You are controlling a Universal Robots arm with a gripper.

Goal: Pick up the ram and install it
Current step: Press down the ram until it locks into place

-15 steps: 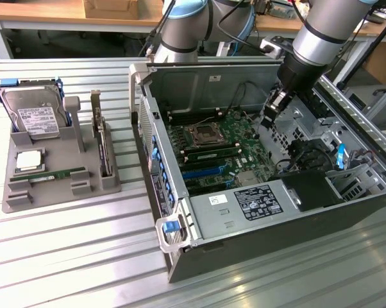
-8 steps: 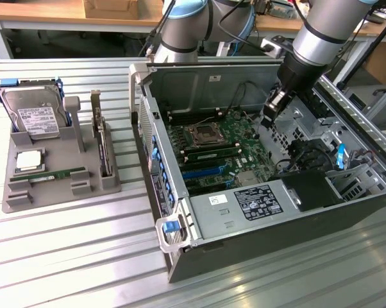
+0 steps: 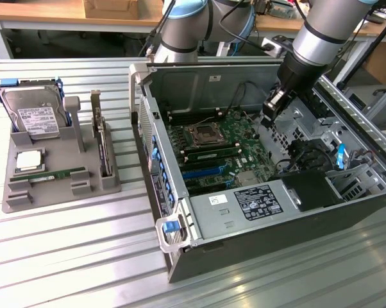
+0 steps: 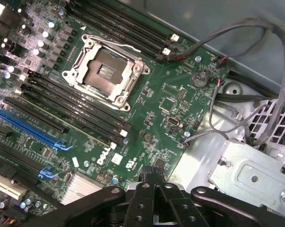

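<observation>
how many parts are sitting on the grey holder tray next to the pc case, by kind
hard drive: 1
processor chip: 1
ram stick: 1, lying flat
upright expansion card: 1
total: 4 parts on the grey holder tray

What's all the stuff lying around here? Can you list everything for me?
computer case: one, grey, open, middle of the table.
motherboard: one, green, inside the case.
processor socket: one, silver, empty, on the motherboard.
ram: one, green, seated in the motherboard.
ram on tray: one, green, lying flat.
tray: one, grey, exterior view's left.
hard drive: one, silver, on the tray.
upright card: one, on the tray.
pincer: one, black, shut, above the motherboard.
</observation>
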